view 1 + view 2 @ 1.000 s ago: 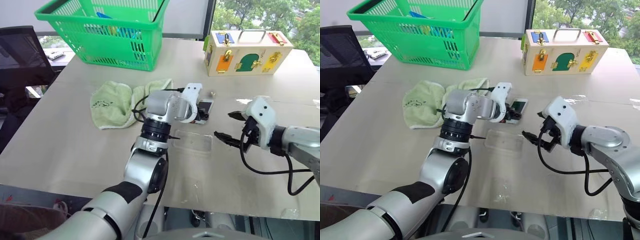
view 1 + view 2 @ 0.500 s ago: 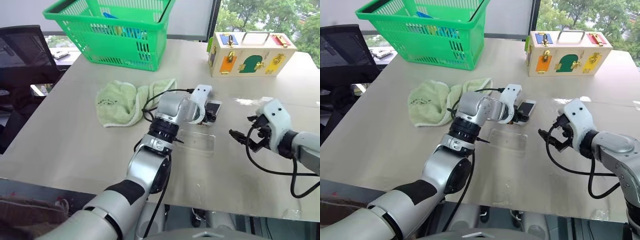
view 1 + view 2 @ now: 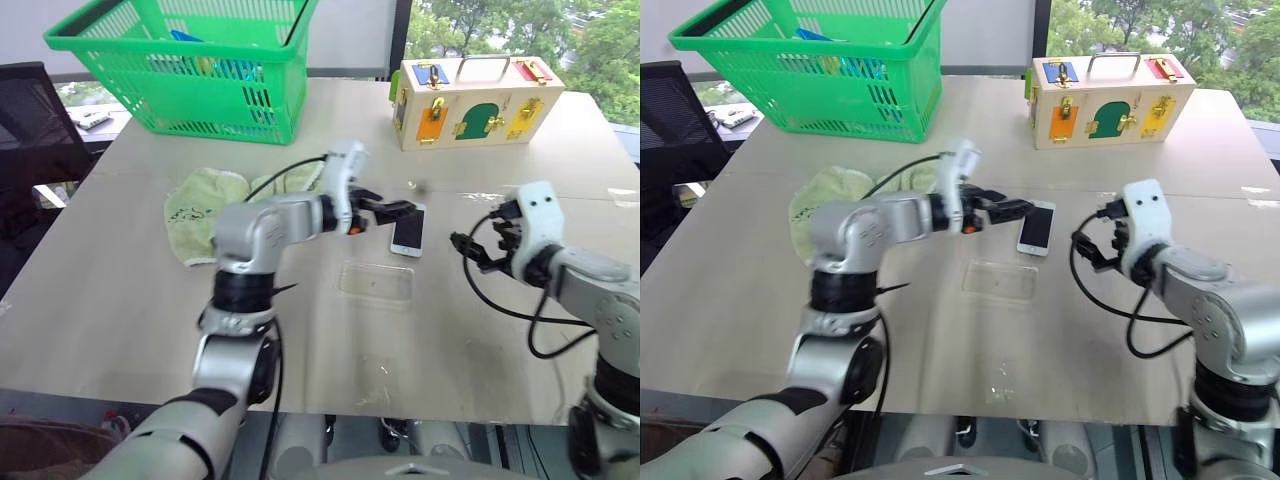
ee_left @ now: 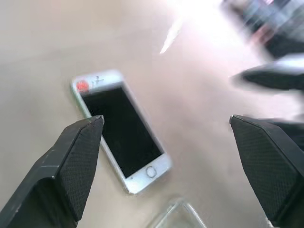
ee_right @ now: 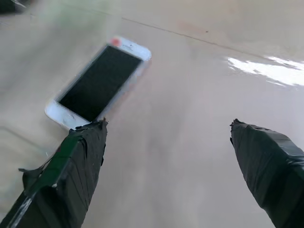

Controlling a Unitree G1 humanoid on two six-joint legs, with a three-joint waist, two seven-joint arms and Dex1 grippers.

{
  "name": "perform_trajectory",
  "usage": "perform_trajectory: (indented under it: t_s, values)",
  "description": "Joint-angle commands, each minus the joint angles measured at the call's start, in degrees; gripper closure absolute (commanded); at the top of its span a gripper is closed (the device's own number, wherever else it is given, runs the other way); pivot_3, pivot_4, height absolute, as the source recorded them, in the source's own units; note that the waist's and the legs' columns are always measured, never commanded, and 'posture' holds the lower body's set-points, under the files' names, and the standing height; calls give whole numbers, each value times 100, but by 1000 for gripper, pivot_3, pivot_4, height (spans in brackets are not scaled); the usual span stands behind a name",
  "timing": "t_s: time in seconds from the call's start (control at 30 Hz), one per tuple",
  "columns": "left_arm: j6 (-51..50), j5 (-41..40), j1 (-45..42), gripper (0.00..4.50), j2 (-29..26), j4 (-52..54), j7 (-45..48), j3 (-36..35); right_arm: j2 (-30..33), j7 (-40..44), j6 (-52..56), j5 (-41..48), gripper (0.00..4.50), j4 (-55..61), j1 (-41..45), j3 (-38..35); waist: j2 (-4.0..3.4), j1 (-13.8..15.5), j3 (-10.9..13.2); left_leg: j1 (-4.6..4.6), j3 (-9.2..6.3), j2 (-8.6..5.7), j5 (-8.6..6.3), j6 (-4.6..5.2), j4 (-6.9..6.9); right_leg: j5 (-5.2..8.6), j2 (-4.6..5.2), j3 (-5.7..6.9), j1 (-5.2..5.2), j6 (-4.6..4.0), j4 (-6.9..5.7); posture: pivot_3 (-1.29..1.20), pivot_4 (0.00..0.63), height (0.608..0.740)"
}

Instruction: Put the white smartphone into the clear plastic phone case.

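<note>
Left tool (image 3: 392, 210): I see its two black fingers spread wide and empty, hanging well above the tabletop beside the white smartphone's near-left edge.
Right tool (image 3: 470, 248): also wide apart, holding nothing, on the far side of the white smartphone from my left tool, a little apart.
What changed: a second ago my left tool sat right at the phone; now it has lifted off, so the phone lies free.
Meaning: I judge the phone was nudged, not picked up; the insertion is still to do.
White smartphone (image 3: 408, 231): flat, screen up, on the tabletop (image 3: 130, 290).
Clear plastic phone case (image 3: 376, 283): just nearer me than the smartphone, empty, apart from it.
Count: one phone, one case, two tools.
Others, from the smartphone: one green towel (image 3: 195, 212) to the left, one green basket (image 3: 180, 70) far left behind, one wooden lock box (image 3: 478, 87) behind.
</note>
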State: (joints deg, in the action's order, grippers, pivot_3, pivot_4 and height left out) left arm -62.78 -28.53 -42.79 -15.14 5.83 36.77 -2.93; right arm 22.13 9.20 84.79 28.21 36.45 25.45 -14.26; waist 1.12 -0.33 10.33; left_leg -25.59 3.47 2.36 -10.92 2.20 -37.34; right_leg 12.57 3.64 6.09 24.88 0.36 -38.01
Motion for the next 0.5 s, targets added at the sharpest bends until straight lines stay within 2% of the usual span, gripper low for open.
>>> perform_trajectory:
  t_s: [0.03,0.2,0.33,0.5]
  values:
    - [1231,-315,563,107,-885,690,1368,-301,-403,-373,-57,-257,0,-83,194,266,0,1,-1,0,2,-3,-2,3,-1,0,4,0,-1,1,0,0,150,740]
    - [2338,-373,1432,107,-2123,843,2773,-382,-1132,-833,-310,-688,0,-673,465,714,-1,8,0,-2,4,-6,-4,7,-7,0,7,-2,0,2,3,0,150,740]
    - [2754,-343,1988,107,-2644,894,3169,-450,-1501,-1089,-693,-1040,0,-1274,649,940,-4,42,0,-5,1,-6,-4,8,-8,-1,7,-2,-1,-1,6,0,150,740]
    - [3171,-367,2465,107,-2838,898,3374,-444,-1956,-1463,-1168,-1446,0,-2046,772,977,-5,34,0,-7,-1,-4,-4,8,-4,-1,3,0,2,0,6,0,150,740]
